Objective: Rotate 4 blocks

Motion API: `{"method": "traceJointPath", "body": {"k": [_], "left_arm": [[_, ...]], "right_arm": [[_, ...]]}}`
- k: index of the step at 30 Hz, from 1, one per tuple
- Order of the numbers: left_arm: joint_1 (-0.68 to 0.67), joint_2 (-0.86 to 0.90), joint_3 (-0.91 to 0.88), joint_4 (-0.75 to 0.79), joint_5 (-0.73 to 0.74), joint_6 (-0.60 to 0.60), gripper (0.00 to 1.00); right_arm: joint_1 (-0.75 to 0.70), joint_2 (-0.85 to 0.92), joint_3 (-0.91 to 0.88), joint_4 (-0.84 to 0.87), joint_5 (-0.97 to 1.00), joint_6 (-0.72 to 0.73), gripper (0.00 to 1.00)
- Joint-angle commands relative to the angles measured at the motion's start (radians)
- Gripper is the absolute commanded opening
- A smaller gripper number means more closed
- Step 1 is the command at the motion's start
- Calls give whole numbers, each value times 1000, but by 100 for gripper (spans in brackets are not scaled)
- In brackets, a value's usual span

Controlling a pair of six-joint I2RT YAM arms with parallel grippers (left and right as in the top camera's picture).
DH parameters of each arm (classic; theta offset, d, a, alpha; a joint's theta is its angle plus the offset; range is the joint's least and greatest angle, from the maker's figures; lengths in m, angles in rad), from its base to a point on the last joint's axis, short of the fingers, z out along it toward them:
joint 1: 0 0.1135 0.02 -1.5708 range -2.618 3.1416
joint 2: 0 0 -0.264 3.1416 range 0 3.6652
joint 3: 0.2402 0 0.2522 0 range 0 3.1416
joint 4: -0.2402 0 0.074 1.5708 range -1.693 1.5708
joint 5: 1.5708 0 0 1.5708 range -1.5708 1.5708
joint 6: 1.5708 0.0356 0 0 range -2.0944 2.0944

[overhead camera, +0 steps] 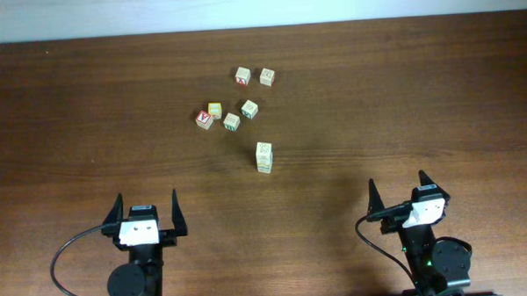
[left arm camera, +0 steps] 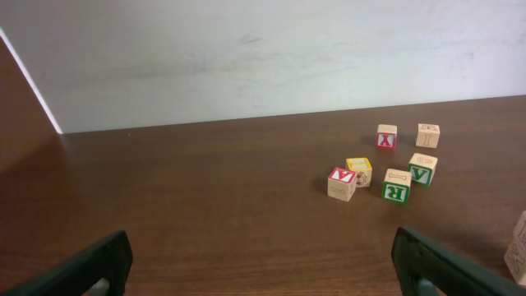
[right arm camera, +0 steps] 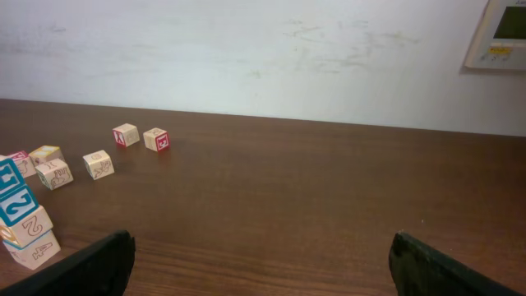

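Observation:
Several small pale wooden blocks lie on the brown table. A red-marked block (overhead camera: 242,76) and a pale one (overhead camera: 267,76) sit farthest back. Two green-marked blocks (overhead camera: 250,108) (overhead camera: 232,122) lie beside a yellow-faced cube (overhead camera: 215,109) and a red "A" cube (overhead camera: 204,117). Nearer me, four blocks stand stacked (overhead camera: 264,157); the right wrist view shows blue marks on the upper ones (right arm camera: 16,201). My left gripper (overhead camera: 147,205) (left arm camera: 263,271) and right gripper (overhead camera: 397,183) (right arm camera: 263,267) hang open and empty near the front edge, well short of every block.
A white wall (left arm camera: 263,57) rises behind the table's far edge. A wall-mounted panel (right arm camera: 497,33) shows at the upper right of the right wrist view. Bare wood lies between the grippers and the blocks.

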Motion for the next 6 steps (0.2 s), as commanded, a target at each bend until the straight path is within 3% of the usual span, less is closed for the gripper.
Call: {"method": "traceJointPath", "body": {"k": [1, 6], "left_arm": [[-5, -10, -8, 2, -4, 13, 99], [-5, -10, -8, 2, -4, 13, 99]], "right_arm": [[-8, -6, -8, 0, -2, 4, 99], [-8, -6, -8, 0, -2, 4, 99]]}}
